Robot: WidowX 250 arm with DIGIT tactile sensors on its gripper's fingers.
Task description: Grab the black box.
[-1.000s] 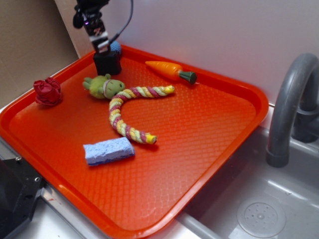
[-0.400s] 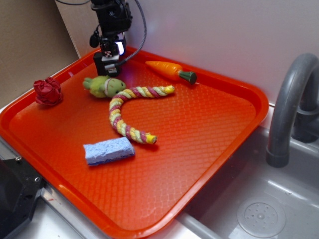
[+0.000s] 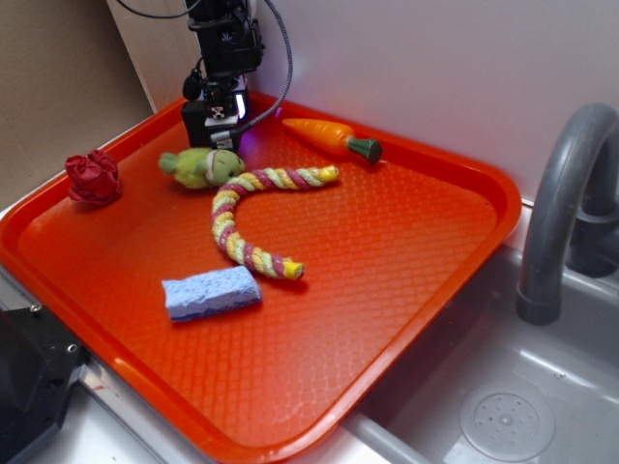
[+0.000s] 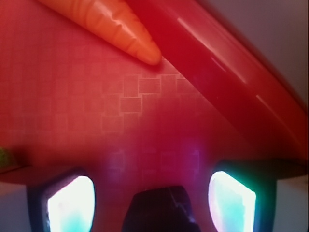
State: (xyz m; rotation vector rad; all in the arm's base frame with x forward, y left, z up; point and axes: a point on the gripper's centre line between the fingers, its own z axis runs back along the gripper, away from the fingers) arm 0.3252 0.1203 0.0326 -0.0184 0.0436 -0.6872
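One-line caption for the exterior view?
Gripper lowered onto the black box at the orange tray's far corner, beside a green plush toy.

Exterior view: set high, off the near corner of the orange tray [image 3: 406, 290], looking down and across it toward the white back wall; whole tray in frame, sink and grey faucet [image 3: 566, 208] at right, my arm at the far corner. Wrist view: rides on my arm, very close to the tray floor [image 4: 120, 106], facing down at it, with the rim at upper right. Both views share the toy carrot [image 3: 329, 136] [image 4: 104, 26] and the rim behind it.
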